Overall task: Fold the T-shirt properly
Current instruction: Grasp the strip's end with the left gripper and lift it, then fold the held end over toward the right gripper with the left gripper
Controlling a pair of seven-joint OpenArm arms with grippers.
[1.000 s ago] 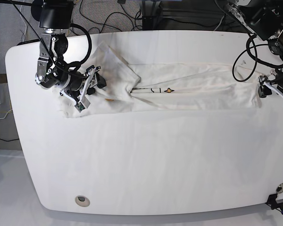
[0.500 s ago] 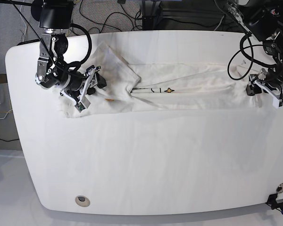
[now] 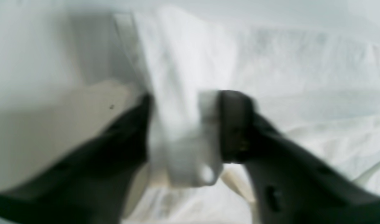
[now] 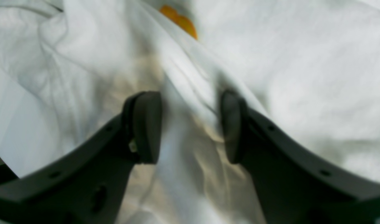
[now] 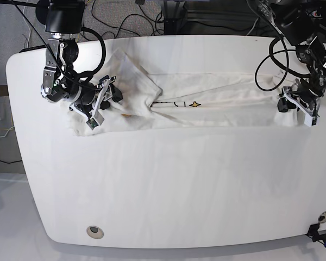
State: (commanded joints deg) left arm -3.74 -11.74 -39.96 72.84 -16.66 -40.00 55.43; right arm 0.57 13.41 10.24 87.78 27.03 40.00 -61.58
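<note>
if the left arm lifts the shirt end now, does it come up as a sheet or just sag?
Likely sags: the shirt lies in soft wrinkles and bunches between the left gripper's pads. Probably light, being thin, creased cloth. The far end sits between the right gripper's parted pads, so it may drag rather than slide free.

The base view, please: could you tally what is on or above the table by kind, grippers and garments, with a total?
Grippers: 2, the left gripper and the right gripper
Garments: 1, the white T-shirt, lying in a long band across the table
Total: 3
</note>
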